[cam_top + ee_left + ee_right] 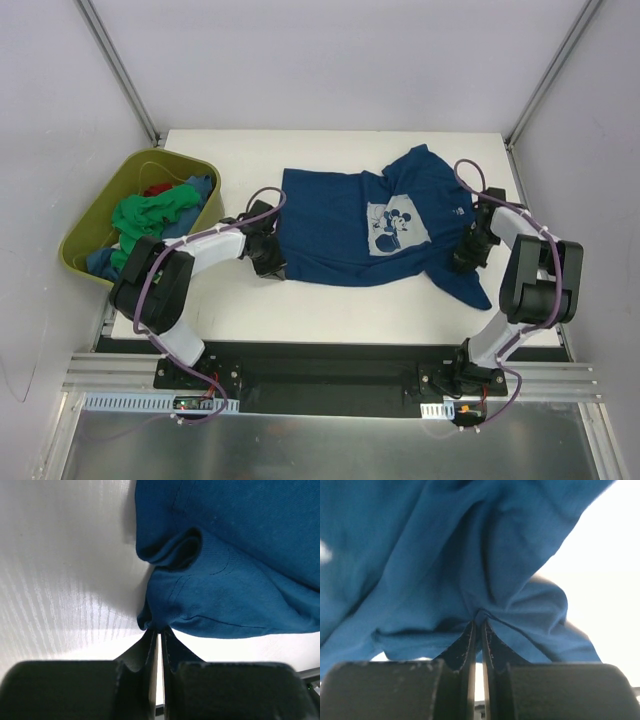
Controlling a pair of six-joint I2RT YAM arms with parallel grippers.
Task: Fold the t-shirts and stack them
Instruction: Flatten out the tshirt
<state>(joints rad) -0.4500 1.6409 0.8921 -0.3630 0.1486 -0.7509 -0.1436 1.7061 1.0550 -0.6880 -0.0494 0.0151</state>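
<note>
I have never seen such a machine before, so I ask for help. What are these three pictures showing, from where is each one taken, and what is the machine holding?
The machine is two robot arms fixed side by side at the near edge of a white table. The wide picture comes from a camera above and behind them. The other two come from small cameras on each wrist, looking along that arm's own two fingers.

On the table lies a dark blue t-shirt with a pale Mickey Mouse print. At the left edge stands an olive-green tub holding more crumpled shirts in green, blue and red.

The left gripper has its fingers shut on the shirt's left edge, pinching a fold of cloth. The right gripper is shut on the cloth at the shirt's right side. So both arms hold the same shirt, one at each side.
</note>
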